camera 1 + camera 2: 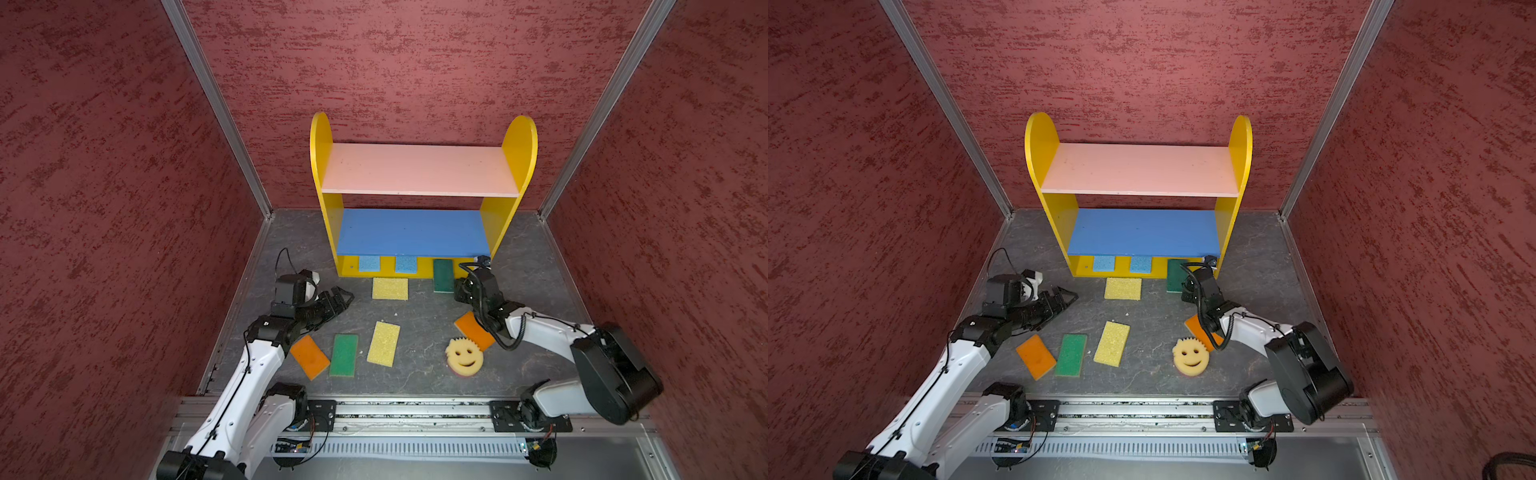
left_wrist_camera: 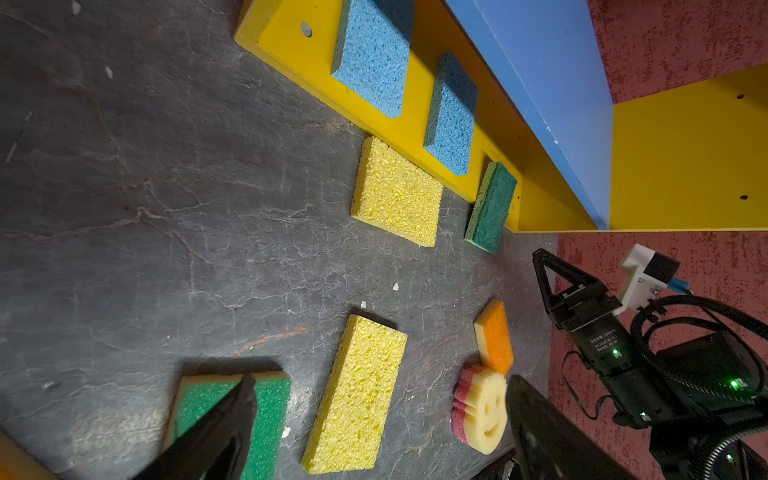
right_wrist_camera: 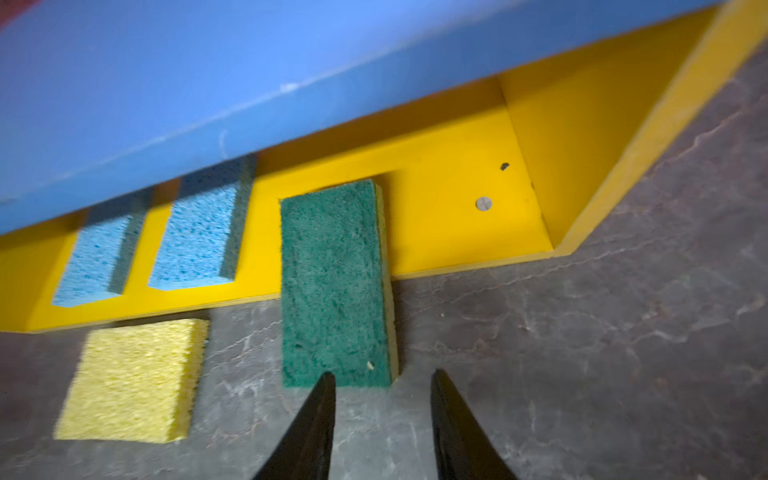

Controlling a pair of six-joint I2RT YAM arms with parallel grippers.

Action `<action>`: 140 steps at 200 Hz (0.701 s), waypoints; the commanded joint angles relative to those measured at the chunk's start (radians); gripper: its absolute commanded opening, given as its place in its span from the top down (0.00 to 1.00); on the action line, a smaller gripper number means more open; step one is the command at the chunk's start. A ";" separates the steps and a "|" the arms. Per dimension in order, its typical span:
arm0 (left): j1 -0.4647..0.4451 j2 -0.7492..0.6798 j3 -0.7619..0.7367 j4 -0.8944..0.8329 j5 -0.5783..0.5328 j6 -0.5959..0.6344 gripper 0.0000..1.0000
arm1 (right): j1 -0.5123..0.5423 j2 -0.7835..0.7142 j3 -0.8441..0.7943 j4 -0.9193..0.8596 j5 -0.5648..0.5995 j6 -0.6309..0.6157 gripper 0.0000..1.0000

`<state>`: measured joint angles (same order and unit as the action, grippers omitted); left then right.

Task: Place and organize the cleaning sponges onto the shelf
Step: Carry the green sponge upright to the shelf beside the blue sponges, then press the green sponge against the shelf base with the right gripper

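Far left: left gripper (image 1: 345,296) spread wide, empty, well above the floor. Next, loose on the floor: orange sponge (image 1: 309,356), green sponge (image 1: 344,354), slanted yellow sponge (image 1: 384,343). On the yellow base of the shelf (image 1: 322,141): first blue sponge (image 1: 369,264), second blue sponge (image 1: 406,264); square-on yellow sponge (image 1: 390,288) just in front. Dark green sponge (image 3: 336,286) half on the base, half on the floor. Right gripper (image 3: 382,374) partly open, gripping nothing, fingertips at that sponge's near end, contact unclear. Smiley sponge (image 1: 463,355) and second orange sponge (image 1: 467,326) by the right arm.
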<state>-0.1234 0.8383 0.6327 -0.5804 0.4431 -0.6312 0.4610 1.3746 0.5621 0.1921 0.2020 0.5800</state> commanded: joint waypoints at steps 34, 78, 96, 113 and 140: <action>0.004 -0.022 -0.019 0.000 0.000 0.003 0.06 | 0.039 -0.034 -0.084 0.051 -0.177 0.156 1.00; 0.005 -0.021 -0.015 0.005 -0.001 -0.001 0.06 | 0.068 0.097 -0.081 0.135 -0.196 0.211 1.00; 0.005 -0.018 -0.010 0.000 -0.006 0.001 0.06 | 0.068 0.161 -0.071 0.179 -0.199 0.222 1.00; 0.006 -0.013 -0.003 -0.008 -0.009 0.007 0.06 | 0.068 0.212 -0.055 0.214 -0.201 0.228 1.00; 0.007 -0.010 0.000 -0.016 -0.017 0.010 0.06 | 0.065 0.292 -0.029 0.255 -0.183 0.234 1.00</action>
<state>-0.1230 0.8268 0.6228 -0.5846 0.4412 -0.6315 0.5266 1.6051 0.5003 0.3748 0.0124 0.7834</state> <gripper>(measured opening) 0.939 0.041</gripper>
